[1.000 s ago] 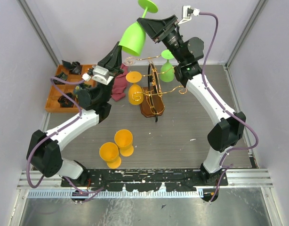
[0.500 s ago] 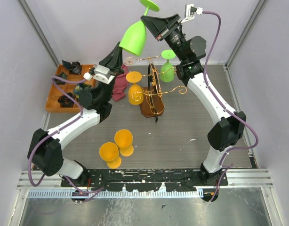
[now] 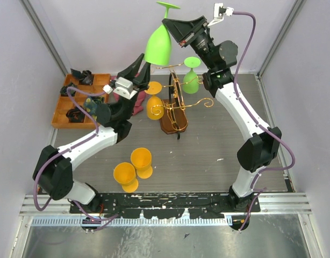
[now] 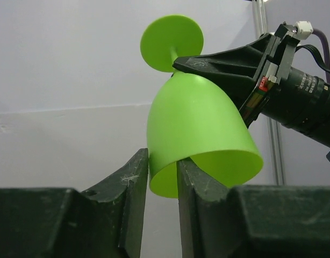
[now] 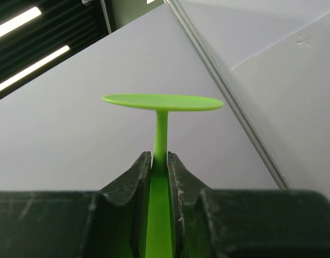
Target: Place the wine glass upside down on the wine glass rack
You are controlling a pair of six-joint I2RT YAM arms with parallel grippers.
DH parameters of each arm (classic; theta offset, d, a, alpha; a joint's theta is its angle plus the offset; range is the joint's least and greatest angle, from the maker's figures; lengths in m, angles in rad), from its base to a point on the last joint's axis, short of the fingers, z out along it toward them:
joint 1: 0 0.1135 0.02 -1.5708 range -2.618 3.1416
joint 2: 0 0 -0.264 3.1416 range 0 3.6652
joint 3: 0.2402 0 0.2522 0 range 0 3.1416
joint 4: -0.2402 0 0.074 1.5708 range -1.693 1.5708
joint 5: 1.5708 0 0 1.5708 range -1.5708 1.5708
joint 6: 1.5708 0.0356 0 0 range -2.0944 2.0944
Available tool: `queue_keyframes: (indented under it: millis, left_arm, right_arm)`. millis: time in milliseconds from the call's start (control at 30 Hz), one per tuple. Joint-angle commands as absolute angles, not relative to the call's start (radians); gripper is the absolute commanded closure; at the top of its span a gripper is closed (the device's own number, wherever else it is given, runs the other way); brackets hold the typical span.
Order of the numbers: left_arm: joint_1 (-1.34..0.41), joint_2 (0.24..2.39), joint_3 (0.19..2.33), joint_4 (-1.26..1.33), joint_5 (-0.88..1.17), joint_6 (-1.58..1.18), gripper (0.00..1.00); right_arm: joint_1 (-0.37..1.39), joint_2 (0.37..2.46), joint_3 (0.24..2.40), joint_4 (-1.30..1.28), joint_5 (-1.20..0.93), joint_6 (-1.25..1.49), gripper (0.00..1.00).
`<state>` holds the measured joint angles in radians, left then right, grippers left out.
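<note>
A lime-green wine glass (image 3: 157, 45) hangs upside down, foot up, high above the back of the table. My right gripper (image 3: 167, 26) is shut on its stem (image 5: 161, 134), just under the foot. My left gripper (image 3: 142, 60) reaches up to the bowl's rim (image 4: 197, 123). Its jaws straddle the rim wall, one inside the bowl and one outside, with a gap showing, so it is open (image 4: 162, 166). The gold wire rack (image 3: 178, 88) on its dark wooden base (image 3: 173, 123) stands below and slightly right of the glass.
A green glass (image 3: 191, 81) and an orange glass (image 3: 154, 105) hang on the rack. Two orange glasses (image 3: 134, 166) stand on the table near the front. An orange tray (image 3: 65, 110) sits at the left, with a dark red object (image 3: 136, 101) beside it.
The right gripper has swung the green glass from tilted to nearly upright and shifted it right. The left gripper has followed slightly down and right, staying at the rim.
</note>
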<state>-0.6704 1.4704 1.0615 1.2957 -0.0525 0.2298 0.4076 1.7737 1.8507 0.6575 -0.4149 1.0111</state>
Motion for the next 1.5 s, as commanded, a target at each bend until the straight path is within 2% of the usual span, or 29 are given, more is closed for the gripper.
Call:
queue_keyframes:
  millis: [0,133,200,400,633,767,867,1133,1367,1467]
  left_arm:
    - [-0.675,1.438,1.023,1.301,-0.059,0.234,0.63]
    - [-0.675,1.412,0.986,1.274,-0.063,0.241,0.49]
    - [-0.675,1.39,0.959,1.243,-0.057,0.247,0.46]
    - [-0.674,1.296,0.893,0.984,0.01,0.256,0.44]
    - [-0.667,1.244,0.984,0.659,-0.194,0.141,0.35]
    - [-0.653,1.24,1.043,0.516,-0.214,0.132,0.33]
    - [-0.645,1.239,1.045,0.503,-0.22,0.123,0.33]
    - [-0.6,1.236,1.045,0.486,-0.226,0.019,0.34]
    - [-0.583,1.219,1.051,0.458,-0.225,0.014,0.34]
    - [-0.583,1.213,1.052,0.445,-0.225,0.014,0.34]
  right_arm:
    - [0.37,1.735,1.83,0.699,-0.425,0.94,0.99]
    - [0.335,1.718,1.811,0.695,-0.424,0.902,0.99]
    - [0.308,1.708,1.803,0.682,-0.424,0.877,0.99]
    - [0.209,1.644,1.706,0.666,-0.399,0.805,0.99]
    - [0.045,1.518,1.548,0.555,-0.366,0.651,0.99]
    - [-0.003,1.449,1.517,0.341,-0.289,0.469,0.99]
    - [-0.014,1.381,1.436,0.293,-0.246,0.301,0.99]
    - [-0.028,1.195,0.958,0.645,-0.239,0.057,0.99]
    - [-0.071,1.244,0.827,0.803,-0.45,0.057,0.99]
    - [-0.089,1.288,0.782,0.957,-0.569,0.116,0.99]
